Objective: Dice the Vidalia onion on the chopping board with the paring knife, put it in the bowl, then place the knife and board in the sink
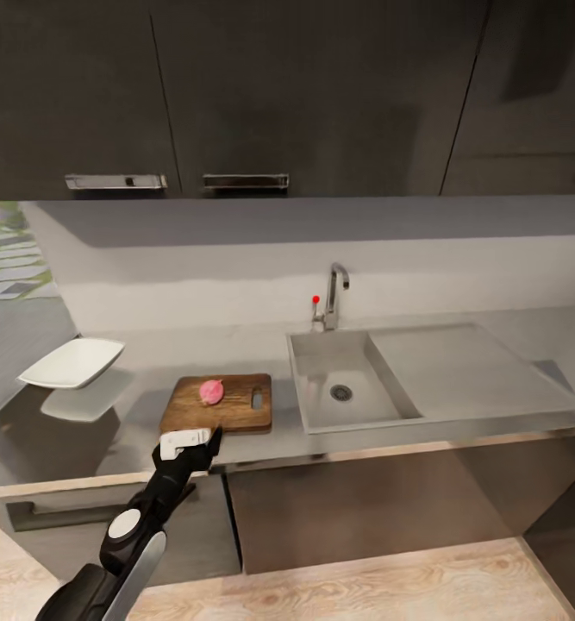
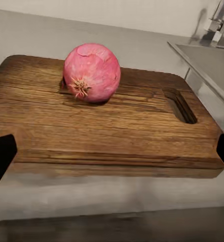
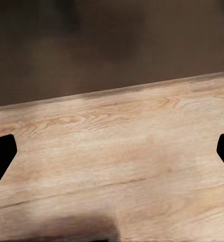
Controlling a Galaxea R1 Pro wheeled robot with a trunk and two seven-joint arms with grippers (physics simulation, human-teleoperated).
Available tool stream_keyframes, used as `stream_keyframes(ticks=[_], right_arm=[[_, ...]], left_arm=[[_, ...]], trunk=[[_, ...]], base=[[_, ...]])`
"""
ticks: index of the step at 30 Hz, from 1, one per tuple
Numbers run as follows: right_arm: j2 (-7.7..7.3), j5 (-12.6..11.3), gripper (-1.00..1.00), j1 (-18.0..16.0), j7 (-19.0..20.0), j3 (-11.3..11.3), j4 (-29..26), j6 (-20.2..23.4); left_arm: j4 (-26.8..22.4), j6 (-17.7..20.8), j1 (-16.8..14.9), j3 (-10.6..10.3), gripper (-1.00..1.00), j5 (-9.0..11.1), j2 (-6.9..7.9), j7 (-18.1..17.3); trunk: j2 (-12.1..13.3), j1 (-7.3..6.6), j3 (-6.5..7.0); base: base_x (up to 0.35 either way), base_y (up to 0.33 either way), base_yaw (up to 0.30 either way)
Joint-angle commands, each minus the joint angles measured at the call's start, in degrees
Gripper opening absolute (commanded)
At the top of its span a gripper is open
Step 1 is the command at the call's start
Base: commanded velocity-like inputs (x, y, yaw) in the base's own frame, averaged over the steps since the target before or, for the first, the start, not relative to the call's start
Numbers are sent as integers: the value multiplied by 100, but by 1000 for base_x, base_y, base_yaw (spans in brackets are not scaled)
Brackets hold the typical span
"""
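A pink-skinned Vidalia onion (image 1: pixel 211 392) (image 2: pixel 91 72) rests on the dark-brown chopping board (image 1: pixel 235 412) (image 2: pixel 117 136), which lies on the grey countertop (image 1: pixel 149 354) just left of the sink (image 1: pixel 321 362). My left gripper (image 1: pixel 188 440) (image 2: pixel 113 151) hovers at the board's near edge, open wide, nothing between its fingers, a short way from the onion. The white bowl (image 1: pixel 73 361) sits at the far left of the countertop. My right gripper (image 3: pixel 112 154) is open over the wooden floor. The paring knife is out of view.
A faucet (image 1: pixel 334 297) with a red knob stands behind the sink, and a drainboard (image 1: pixel 468 371) extends to its right. Dark wall cabinets (image 1: pixel 235 95) hang overhead. Dark base cabinets (image 1: pixel 347 509) stand under the counter, with wood floor (image 1: pixel 365 591) below.
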Motion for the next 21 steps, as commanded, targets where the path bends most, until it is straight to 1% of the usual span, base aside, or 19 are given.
stream_keyframes(ticks=[1, 9, 12, 14, 17, 19, 21], right_arm=[[9, 38, 100, -3, 49, -40, -10, -13], [9, 38, 100, -3, 49, -40, -10, -13], [5, 38, 100, -4, 49, -40, -15, -13], [2, 38, 100, -4, 49, -40, -17, -13], [0, 38, 100, -4, 49, -40, -19, -13], [-3, 38, 100, -4, 49, -40, -19, -13], [-1, 38, 100, -3, 49, -40, -19, -13]], left_arm=[[-9, 17, -5, -18, 100, 47, 6, 50], [-14, 15, -5, -18, 100, 47, 7, 52], [-111, 5, 31, -20, 100, 47, 7, 50], [-260, -35, 194, -17, 100, 47, 7, 46], [-340, -65, 454, -23, 100, 47, 7, 38], [-350, -72, 528, -21, 100, 47, 12, 27], [-357, -88, 776, -19, 100, 45, 51, 16]], trunk=[[-7, -2, 2], [-7, -2, 75], [-7, -2, 101], [-7, -2, 110], [-7, -2, 115], [-7, -2, 116], [-7, -2, 116]], base=[[-345, 0, 0], [-341, 0, 0], [-159, 0, 0], [-50, 0, 0], [-16, 0, 0], [-5, 0, 0], [-2, 0, 0]])
